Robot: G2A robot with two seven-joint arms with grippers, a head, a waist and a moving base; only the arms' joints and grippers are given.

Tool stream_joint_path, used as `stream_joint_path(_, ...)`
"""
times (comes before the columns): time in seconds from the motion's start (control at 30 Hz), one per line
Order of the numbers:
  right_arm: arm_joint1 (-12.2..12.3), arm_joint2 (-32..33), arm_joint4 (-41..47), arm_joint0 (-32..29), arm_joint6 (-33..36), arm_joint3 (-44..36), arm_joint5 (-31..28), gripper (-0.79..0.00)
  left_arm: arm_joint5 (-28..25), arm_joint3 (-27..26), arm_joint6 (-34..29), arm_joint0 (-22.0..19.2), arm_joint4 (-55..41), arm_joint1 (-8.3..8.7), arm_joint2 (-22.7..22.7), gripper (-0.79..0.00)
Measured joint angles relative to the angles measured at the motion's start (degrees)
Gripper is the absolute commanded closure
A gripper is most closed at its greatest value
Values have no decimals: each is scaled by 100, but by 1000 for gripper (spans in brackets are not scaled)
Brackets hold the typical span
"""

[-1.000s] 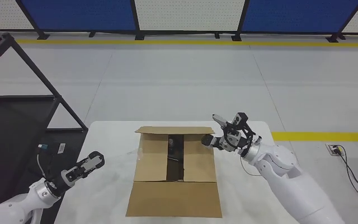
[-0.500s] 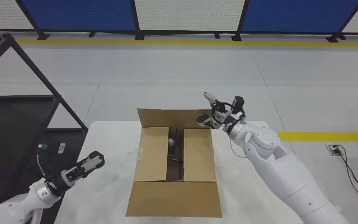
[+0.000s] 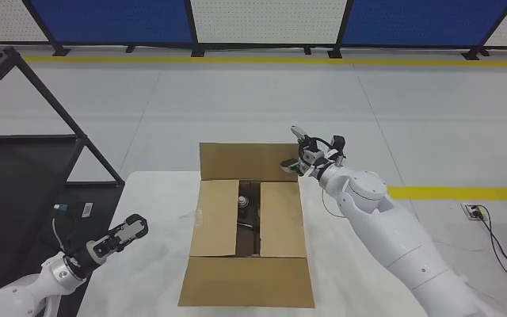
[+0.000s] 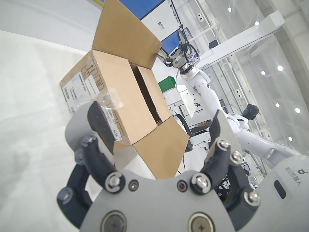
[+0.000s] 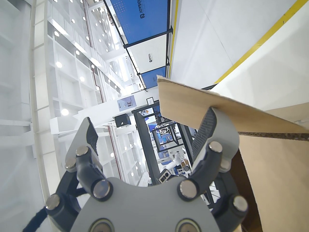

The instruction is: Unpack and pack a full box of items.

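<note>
A brown cardboard box (image 3: pixel 218 230) stands on the white table (image 3: pixel 154 206). Its two side flaps lie almost shut with a dark slot (image 3: pixel 247 218) between them, where dark items show. The far flap (image 3: pixel 245 161) leans outward and the near flap (image 3: pixel 245 282) is folded out flat. My right gripper (image 3: pixel 295 150) is open at the far flap's right corner, one finger (image 5: pixel 205 126) touching the flap's (image 5: pixel 217 112) edge. My left gripper (image 3: pixel 135 227) is open, well above the table left of the box (image 4: pixel 115 90), nothing between its fingers.
A black metal rack (image 3: pixel 36 158) stands left of the table. The table's right part (image 3: pixel 341 261) lies under my right arm. Grey floor with yellow lines (image 3: pixel 261 59) and blue panels lies beyond.
My right gripper has swung from the box's right side up and back to the far edge, and the far flap has tipped from about upright to leaning outward. The left arm has kept still.
</note>
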Motion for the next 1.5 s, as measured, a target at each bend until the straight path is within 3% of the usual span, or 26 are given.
stream_joint_path(0.27, -30, 30, -228, -117, 129, -82, -80, -785, 0, 0, 0, 0, 0, 0, 0, -785)
stream_joint_path(0.4, -197, -5, -80, -55, -874, -106, 120, -785, 0, 0, 0, 0, 0, 0, 0, -785)
stream_joint_path(0.63, -585, -224, 88, 219, -2030, 433, 189, -785, 0, 0, 0, 0, 0, 0, 0, -785)
stream_joint_path(1.1, -1234, -603, -111, 650, -1964, 1671, 317, -785, 0, 0, 0, 0, 0, 0, 0, -785)
stream_joint_path(1.5, -1582, -708, -552, 810, -1594, 2331, 499, -785, 0, 0, 0, 0, 0, 0, 0, -785)
